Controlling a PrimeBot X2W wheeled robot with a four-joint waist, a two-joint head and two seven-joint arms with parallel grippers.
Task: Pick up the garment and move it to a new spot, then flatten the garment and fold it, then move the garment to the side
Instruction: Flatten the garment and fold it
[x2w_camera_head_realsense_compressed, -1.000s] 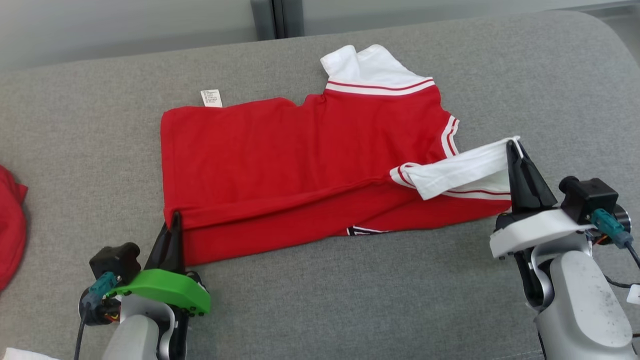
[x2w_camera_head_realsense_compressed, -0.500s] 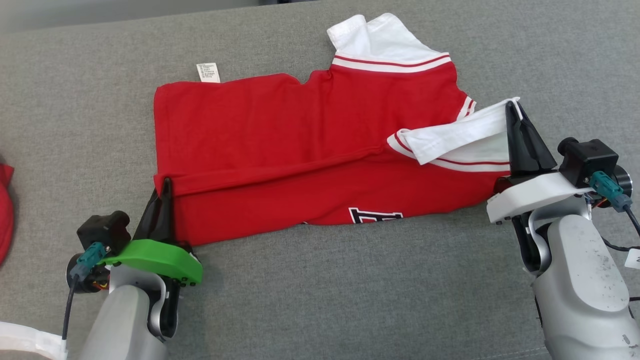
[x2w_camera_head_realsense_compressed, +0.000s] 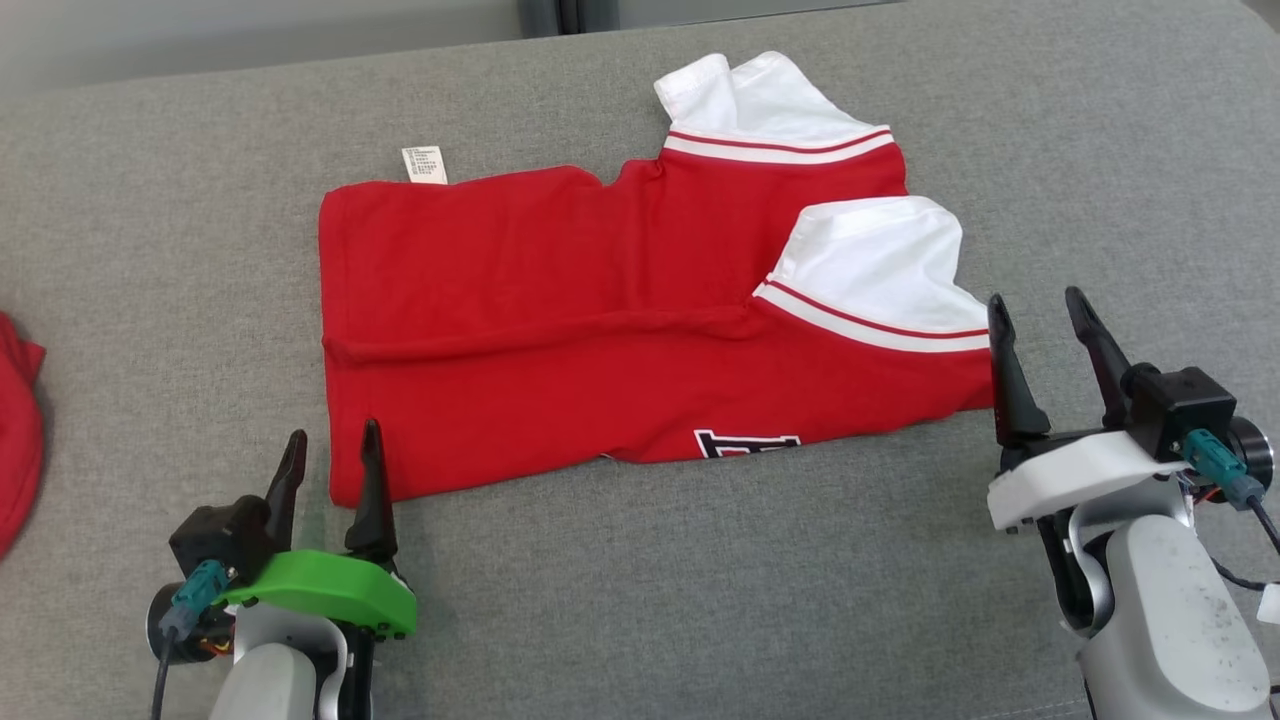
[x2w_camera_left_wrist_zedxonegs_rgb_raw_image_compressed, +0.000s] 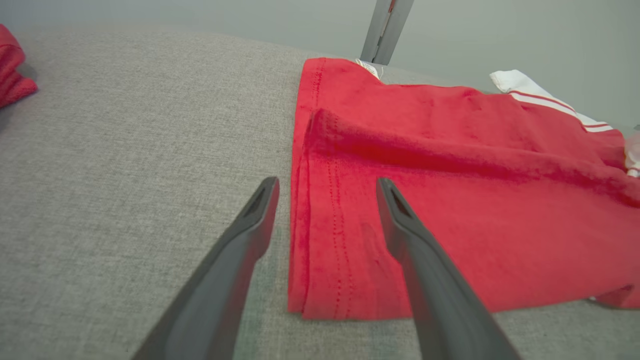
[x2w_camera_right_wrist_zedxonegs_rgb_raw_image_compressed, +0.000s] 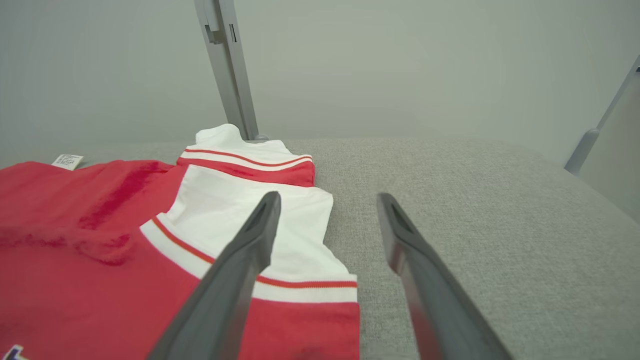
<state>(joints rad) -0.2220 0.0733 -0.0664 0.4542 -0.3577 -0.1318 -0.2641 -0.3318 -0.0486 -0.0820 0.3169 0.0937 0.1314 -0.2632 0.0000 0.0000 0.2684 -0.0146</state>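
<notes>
Garment, a red shirt trimmed in white, lies folded lengthwise and flat on the grey cloth-covered tabletop, hem towards the left. Left tool stands released at the near hem corner, one finger over the cloth, gripping nothing. Right tool is likewise spread wide and empty, just beside the folded-over white sleeve. Another red cloth sits at the far left.

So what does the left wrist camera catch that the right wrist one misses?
Left wrist, not right: the stitched hem and another red cloth off to one side. Right wrist, not left: a slanted pole past the far end. Both: the red shirt, its label, the grey fabric surface, an upright post, and that arm's own open jaws.
</notes>
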